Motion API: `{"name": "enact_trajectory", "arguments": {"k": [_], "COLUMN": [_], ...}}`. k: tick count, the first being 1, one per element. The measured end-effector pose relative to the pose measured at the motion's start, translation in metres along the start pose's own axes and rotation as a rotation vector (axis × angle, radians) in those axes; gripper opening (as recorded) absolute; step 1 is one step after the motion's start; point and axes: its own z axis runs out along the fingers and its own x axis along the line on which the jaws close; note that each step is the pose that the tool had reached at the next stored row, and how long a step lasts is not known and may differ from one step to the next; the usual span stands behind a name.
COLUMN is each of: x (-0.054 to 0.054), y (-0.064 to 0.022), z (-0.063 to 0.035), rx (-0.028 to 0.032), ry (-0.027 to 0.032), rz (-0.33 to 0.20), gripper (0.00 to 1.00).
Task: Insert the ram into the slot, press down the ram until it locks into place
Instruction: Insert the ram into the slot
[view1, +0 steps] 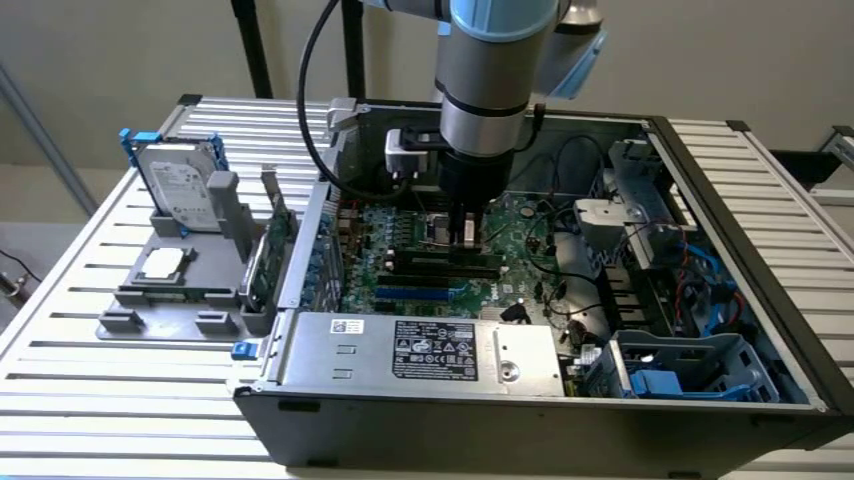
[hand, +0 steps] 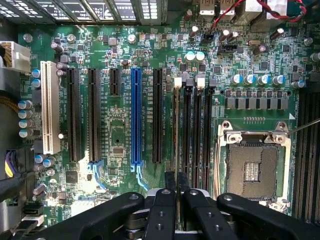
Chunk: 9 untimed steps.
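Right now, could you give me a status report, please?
Gripper shut on the ram. Ram edge-on, lined up with the slot. Nothing blocking.

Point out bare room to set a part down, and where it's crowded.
Free: the slatted table in front of the grey fixture and, at the exterior view's right, beside the case. Crowded: inside the case, around the gripper and cables.

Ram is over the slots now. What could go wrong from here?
1. The ram, edge-on in the gripper, hangs over closely spaced parallel slots; a slight offset might seat it in a neighbour.
2. I cannot tell whether the slot's end clip is open; pressing against a closed clip may stress the ram.
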Motion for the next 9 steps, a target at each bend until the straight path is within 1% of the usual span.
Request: {"name": "enact_trajectory", "arguments": {"k": [9], "x": [-0.0004], "y": [0.0000], "z": [0.0028], "rx": [0.0000], "ry": [0.0001], "rz": [0.000], "gripper": [0.13]}}
